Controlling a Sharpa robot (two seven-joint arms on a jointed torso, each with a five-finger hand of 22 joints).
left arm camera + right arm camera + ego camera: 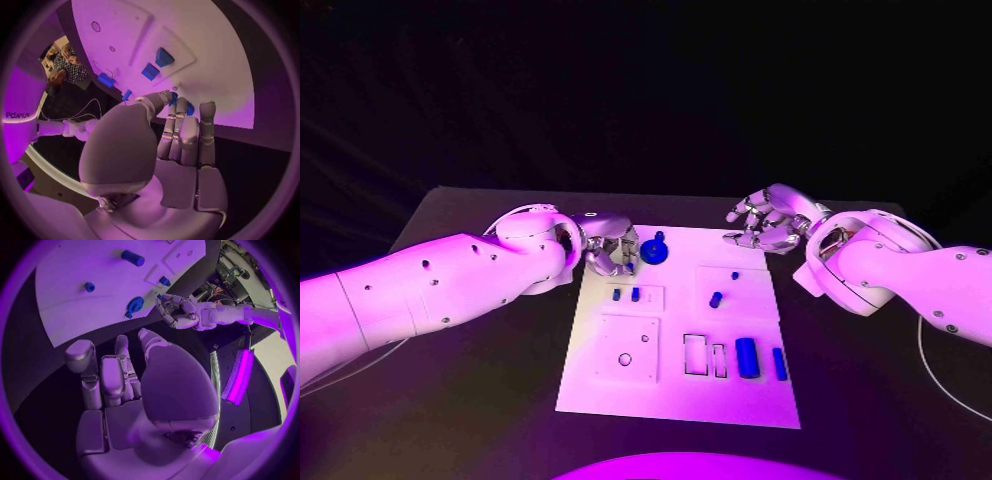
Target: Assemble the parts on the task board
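So the black desk (473, 380) has the white task board (678, 395) sitting in the middle of it, and everything else sits around that board. The left robot hand (607, 246) is at the board's far left corner, fingers curled down right next to a round blue part (655, 250) on the board; from the left wrist view its fingertips (181, 107) are right up against a blue piece there, but I can't tell if it's actually gripping it or just touching. The right robot hand (769, 222) hangs over the desk just off the board's far right corner, fingers loosely spread and holding nothing. On the board itself: two long blue parts (747, 357) stand near the near right edge beside a pair of narrow rectangular slots (694, 354), two tiny blue parts (626, 294) sit in a small recessed panel on the left half, and two more little blue parts lie out toward the middle right.
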